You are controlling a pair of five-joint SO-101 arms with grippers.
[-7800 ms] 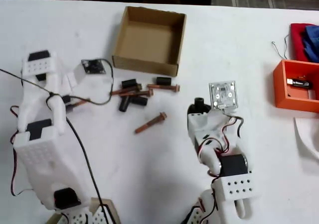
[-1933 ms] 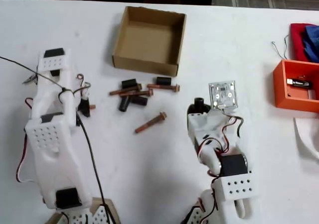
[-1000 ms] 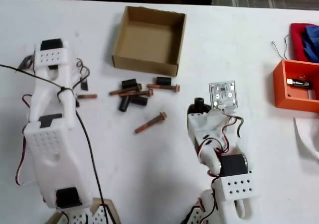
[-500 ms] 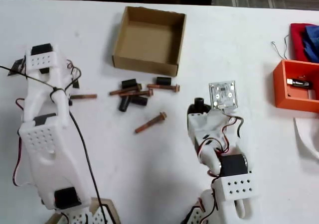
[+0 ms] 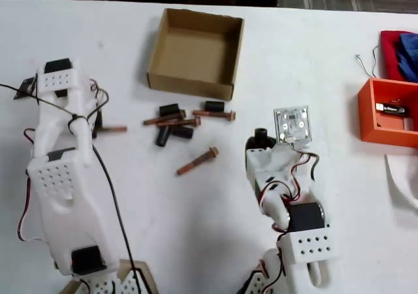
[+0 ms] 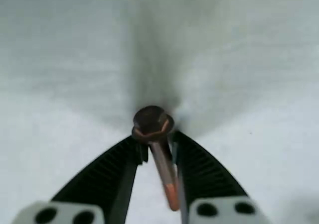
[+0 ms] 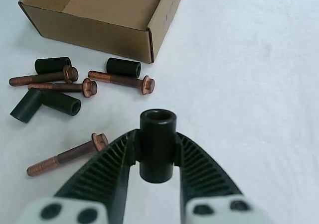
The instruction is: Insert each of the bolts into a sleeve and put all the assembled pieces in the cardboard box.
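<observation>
My left pincer [image 6: 157, 145] is clenched on a copper bolt [image 6: 152, 120], its head just past the tips. My right pincer [image 7: 157, 147] grips a black sleeve [image 7: 157, 124]. I should line shank with bore, then push straight.

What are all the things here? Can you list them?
cardboard box: 1, brown, empty, far side of the table.
loose bolts: 4, copper, lying in front of the box.
loose sleeves: 4, black, among those bolts.
held bolt: 1, copper, in the left gripper.
held sleeve: 1, black, in the right gripper.
orange bin: 1, right side of the table, small black item inside.
cloth: 1 heap, red and blue, beyond the bin.
table: 1, white.
left gripper: 1, black fingers, shut on the bolt.
right gripper: 1, black fingers, shut on the sleeve.
</observation>
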